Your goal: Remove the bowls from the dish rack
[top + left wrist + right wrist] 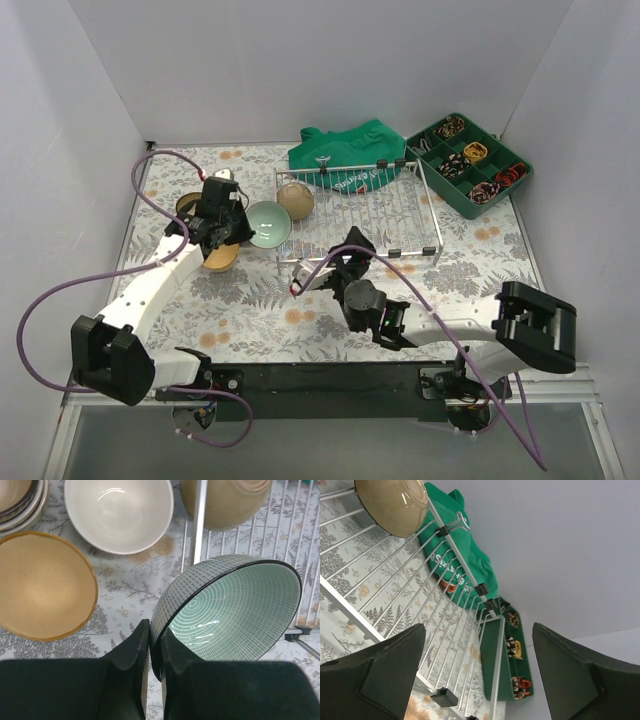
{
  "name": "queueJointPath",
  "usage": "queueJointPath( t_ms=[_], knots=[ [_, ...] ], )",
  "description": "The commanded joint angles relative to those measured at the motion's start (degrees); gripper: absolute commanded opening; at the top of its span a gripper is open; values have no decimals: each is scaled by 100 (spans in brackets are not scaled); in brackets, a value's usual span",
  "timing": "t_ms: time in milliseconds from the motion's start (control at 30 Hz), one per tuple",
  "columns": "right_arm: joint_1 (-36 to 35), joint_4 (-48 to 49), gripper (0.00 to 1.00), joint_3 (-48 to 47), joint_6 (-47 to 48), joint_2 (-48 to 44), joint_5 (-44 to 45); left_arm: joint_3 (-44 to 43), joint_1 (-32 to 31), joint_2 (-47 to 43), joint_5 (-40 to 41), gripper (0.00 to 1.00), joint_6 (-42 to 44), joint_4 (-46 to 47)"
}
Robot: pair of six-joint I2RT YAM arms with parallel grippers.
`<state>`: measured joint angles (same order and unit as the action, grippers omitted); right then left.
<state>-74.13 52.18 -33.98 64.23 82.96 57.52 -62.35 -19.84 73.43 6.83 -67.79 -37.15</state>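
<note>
L pincer [152, 636] is clenched on rim of tilted green-lined bowl [235, 610] just beside left edge of dish rack [400, 200] on desk [260, 300], R pincer [479, 630] is released wide at rack's near side, w/ tan bowl [295, 200] in rack's far-left corner.

Wire dish rack [385, 215], tan bowl [295, 200] perhaps overturned inside, green bowl [268, 224] tilted alongside

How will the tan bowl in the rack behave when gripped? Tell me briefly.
The tan bowl looks glazed, with highlights in the right wrist view, so it is probably slippery. It seems to be rigid ceramic, likely to chip if knocked against the dish rack wires. Its rounded wall may rock on them.
</note>
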Motion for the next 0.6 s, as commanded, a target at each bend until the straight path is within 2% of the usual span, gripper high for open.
queueJointPath(
  t_ms=[0, 67, 267, 567],
  knots=[
    [276, -2113, 95, -425, -2500, -622, -600, 371, 155, -635, 178, 0, -94, -65],
    [451, -2852, 95, -522, -3213, -859, -1004, 688, 234, -803, 170, 0, -225, -56],
    [733, -3389, 96, -435, -4162, -1290, -1532, 1583, 550, -1383, 135, 0, -734, 93],
    [839, -3478, 96, -294, -4577, -1440, -1726, 2437, 630, -1647, -32, 0, -1342, 559]
  ],
)
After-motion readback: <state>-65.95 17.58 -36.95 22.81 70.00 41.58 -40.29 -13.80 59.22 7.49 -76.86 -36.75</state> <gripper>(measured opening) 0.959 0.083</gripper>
